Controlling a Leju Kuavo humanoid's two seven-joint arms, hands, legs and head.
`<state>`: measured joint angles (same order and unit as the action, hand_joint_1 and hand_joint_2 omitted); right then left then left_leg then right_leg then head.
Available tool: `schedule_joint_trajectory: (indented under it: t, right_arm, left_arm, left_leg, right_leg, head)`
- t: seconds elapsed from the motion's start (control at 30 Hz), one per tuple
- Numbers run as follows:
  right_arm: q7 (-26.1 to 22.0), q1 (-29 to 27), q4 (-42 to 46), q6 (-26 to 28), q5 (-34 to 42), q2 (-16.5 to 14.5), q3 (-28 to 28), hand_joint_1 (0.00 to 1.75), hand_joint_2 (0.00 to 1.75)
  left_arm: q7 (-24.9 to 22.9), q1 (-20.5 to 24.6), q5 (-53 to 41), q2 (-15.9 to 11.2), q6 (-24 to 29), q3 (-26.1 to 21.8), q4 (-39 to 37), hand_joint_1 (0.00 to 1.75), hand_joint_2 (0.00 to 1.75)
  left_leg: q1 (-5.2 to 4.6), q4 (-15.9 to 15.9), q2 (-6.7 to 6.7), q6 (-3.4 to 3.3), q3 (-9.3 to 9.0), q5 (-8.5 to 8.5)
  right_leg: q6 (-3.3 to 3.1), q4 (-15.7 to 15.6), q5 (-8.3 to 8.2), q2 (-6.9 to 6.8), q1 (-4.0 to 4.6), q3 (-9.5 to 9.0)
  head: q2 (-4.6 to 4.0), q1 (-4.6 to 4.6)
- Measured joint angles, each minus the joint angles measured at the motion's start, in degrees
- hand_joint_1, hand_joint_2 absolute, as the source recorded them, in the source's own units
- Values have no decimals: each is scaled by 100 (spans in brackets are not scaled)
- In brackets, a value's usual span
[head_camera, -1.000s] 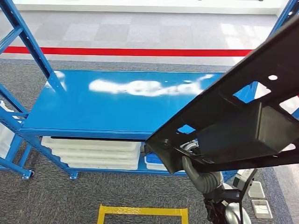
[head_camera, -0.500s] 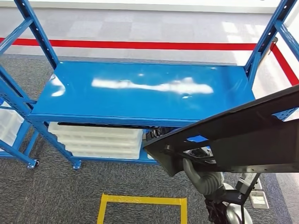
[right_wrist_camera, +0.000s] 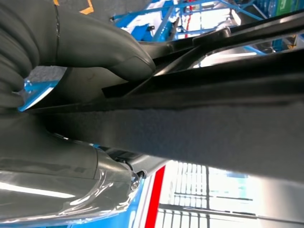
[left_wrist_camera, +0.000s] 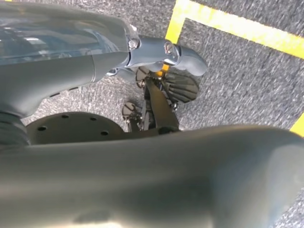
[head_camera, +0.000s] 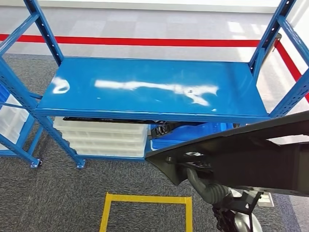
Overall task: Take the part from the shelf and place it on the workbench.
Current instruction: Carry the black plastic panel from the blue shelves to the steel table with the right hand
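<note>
Black plastic part point(head_camera: 251, 154), long and flat, lies low at right in head view, held in front of blue shelf point(head_camera: 153, 89), apart from it, over grey carpet w/ yellow tape outline point(head_camera: 146, 200). White trays point(head_camera: 102, 140) sit on lower tier; red floor line point(head_camera: 146, 42) behind. Right hand point(head_camera: 204, 186) shows under part's near end. Left wrist view: left hand point(left_wrist_camera: 107, 52) blurred, over carpet; finger state can't be told. Right wrist view: right hand's thumb point(right_wrist_camera: 107, 45) presses on part, fingers apparently clasping its edge.
</note>
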<state>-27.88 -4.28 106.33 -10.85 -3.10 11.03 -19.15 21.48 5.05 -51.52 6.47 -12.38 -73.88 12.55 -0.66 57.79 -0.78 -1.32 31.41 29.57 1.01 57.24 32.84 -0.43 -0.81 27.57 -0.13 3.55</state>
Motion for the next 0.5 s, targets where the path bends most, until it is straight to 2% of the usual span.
schedule_joint_trajectory:
  t: [0.07, 0.1, 0.13, 0.2, 0.23, 0.27, 0.3, 0.33, 0.4, 0.43, 0.47, 0.5]
  right_arm:
    - [-1, 17, -1, -3, -24, 18, -1, 175, 175]
    - [-1, 22, -1, -4, -29, 20, -2, 175, 175]
    - [-1, 25, -3, -8, -33, 21, -2, 175, 175]
    - [0, 24, -14, -16, -41, 24, -2, 175, 175]
    - [1, 22, -22, -21, -46, 26, -2, 175, 175]
    - [1, 22, -33, -25, -51, 27, -4, 175, 175]
    - [1, 22, -42, -27, -55, 27, -6, 175, 175]
    - [1, 24, -49, -29, -59, 27, -8, 175, 175]
    - [1, 29, -57, -30, -73, 27, -14, 175, 175]
    - [1, 32, -58, -30, -84, 27, -20, 175, 175]
    - [1, 35, -59, -30, -95, 27, -27, 175, 175]
    - [1, 39, -59, -30, -105, 26, -39, 175, 175]
  left_arm:
    - [-4, -2, 0, -7, 5, 1, 0, 0, 175]
    - [-4, -3, 0, -10, 7, 1, 0, 0, 175]
    - [-5, -4, 0, -13, 8, 1, -1, 0, 175]
    - [-6, -11, 0, -13, 8, 1, 0, 0, 175]
    - [-7, -18, 0, -13, 8, 1, 0, 0, 175]
    - [-7, -25, 0, -14, 8, 1, 0, 0, 175]
    - [-8, -30, 0, -16, 8, 1, 0, 0, 175]
    - [-8, -32, 0, -20, 8, 1, 0, 0, 175]
    - [-7, -25, 2, -34, 8, 1, 1, 0, 175]
    - [-6, -21, 5, -40, 8, 1, 1, 0, 175]
    - [-6, -20, 14, -48, 8, 0, 1, 0, 175]
    - [-6, -20, 21, -56, 8, -1, 1, 0, 175]
  left_leg:
    - [1, 75, 13, 68, 60, 65]
    - [11, 232, 22, 104, 131, 196]
    - [33, 497, 29, 144, 243, 388]
    - [73, 1278, 32, 212, 551, 790]
    - [86, 1560, 32, 233, 646, 876]
    - [95, 1654, 31, 243, 654, 855]
    - [100, 1478, 28, 240, 536, 712]
    - [100, 1100, 4, 224, 326, 501]
    - [66, 300, -151, 154, -92, 191]
    - [41, 72, -223, 119, -196, 131]
    - [17, -16, -259, 87, -220, 135]
    - [4, -37, -233, 62, -201, 137]
  right_leg:
    - [-80, -31, -24, -12, -35, 45]
    - [-118, -42, -50, -26, -53, 74]
    - [-146, -42, -73, -47, -59, 105]
    - [-168, -28, -105, -99, -52, 170]
    - [-168, -21, -115, -133, -47, 191]
    - [-165, -16, -121, -172, -45, 204]
    - [-161, -13, -123, -216, -43, 204]
    - [-155, -13, -121, -263, -40, 194]
    - [-123, -11, -118, -353, -25, 182]
    - [-95, -10, -120, -396, -16, 181]
    - [-63, -9, -127, -440, -10, 187]
    - [-28, -8, -136, -487, -6, 192]
  head:
    - [0, 3]
    - [0, 5]
    - [0, 8]
    - [0, 10]
    - [0, 10]
    - [0, 10]
    - [0, 10]
    - [0, 10]
    - [0, 10]
    - [0, 8]
    - [0, 7]
    - [0, 6]
